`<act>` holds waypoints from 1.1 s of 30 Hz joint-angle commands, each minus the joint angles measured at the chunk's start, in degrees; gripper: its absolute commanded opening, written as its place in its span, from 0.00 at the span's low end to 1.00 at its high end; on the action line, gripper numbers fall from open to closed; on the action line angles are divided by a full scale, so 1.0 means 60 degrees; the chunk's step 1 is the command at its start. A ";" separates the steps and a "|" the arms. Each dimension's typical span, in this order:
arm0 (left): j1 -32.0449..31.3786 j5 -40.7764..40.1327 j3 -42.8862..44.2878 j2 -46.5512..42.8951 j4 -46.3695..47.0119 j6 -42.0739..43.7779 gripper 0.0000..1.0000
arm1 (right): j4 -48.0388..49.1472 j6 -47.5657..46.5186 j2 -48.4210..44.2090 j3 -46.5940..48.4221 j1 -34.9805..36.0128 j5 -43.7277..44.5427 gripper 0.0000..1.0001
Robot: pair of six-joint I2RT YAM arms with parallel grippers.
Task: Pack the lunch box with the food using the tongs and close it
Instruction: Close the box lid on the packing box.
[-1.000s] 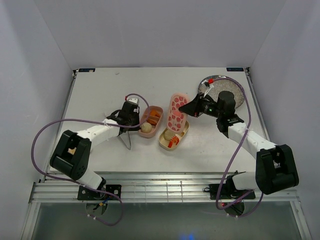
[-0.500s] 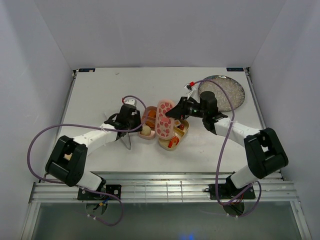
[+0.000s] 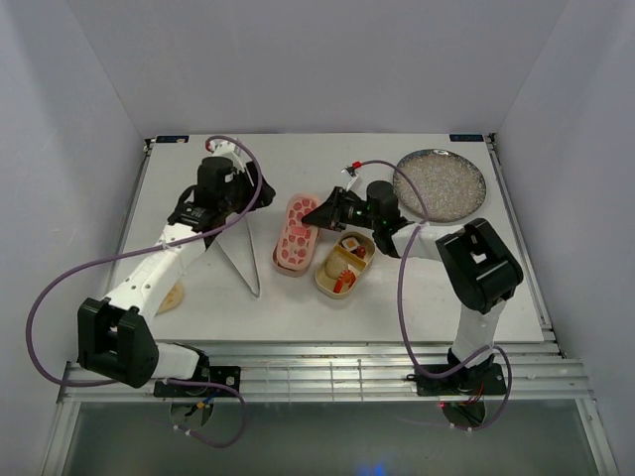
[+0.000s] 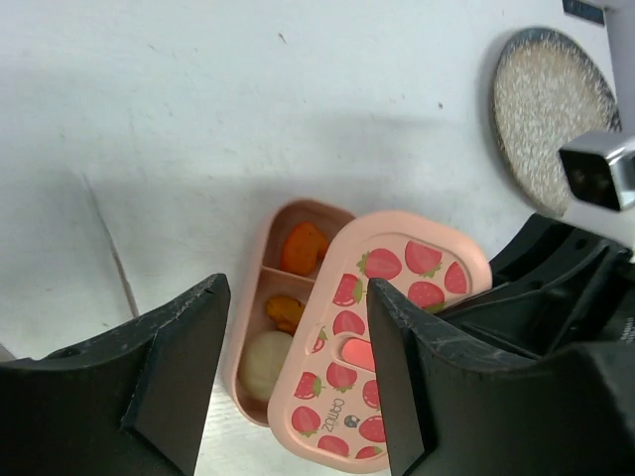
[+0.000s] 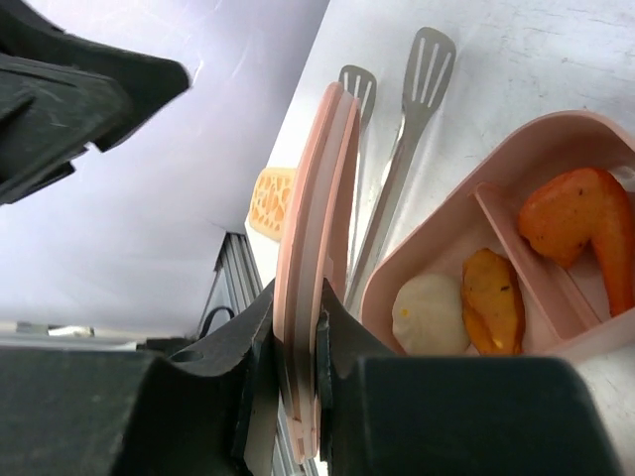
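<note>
Thin silvery metal tongs [image 3: 245, 266] lie loose toward the table's [image 3: 179, 198] left edge. Beside them the tan-yellow plastic tray [image 3: 325, 289] sits filled but uncovered. The right gripper [image 3: 322, 211] clamps the pink strawberry-print lid [image 4: 397, 297] half over the pink tray [image 5: 427, 253] of toy food [image 4: 260, 359]. The left gripper [image 4: 298, 293] hangs spread and empty. Packing looks done; closing remains.

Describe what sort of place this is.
Probably a robotics test booth: white walls around a table, two robot arms bolted at its edge, toy food in a lunch box.
</note>
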 commanded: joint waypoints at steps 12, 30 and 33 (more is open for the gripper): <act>0.0618 0.1376 -0.1766 -0.0030 0.1382 -0.0513 0.65 | 0.1295 0.0687 0.1028 0.0365 0.0323 0.1191 0.11; 0.0618 0.1098 -0.2264 0.0572 0.2042 -0.0498 0.65 | -0.2172 -0.1244 0.0312 0.0790 0.0353 0.2333 0.66; 0.0618 0.0981 -0.2264 0.0543 0.1968 -0.0454 0.65 | -0.3243 -0.1772 0.0019 0.1156 0.0367 0.2714 0.66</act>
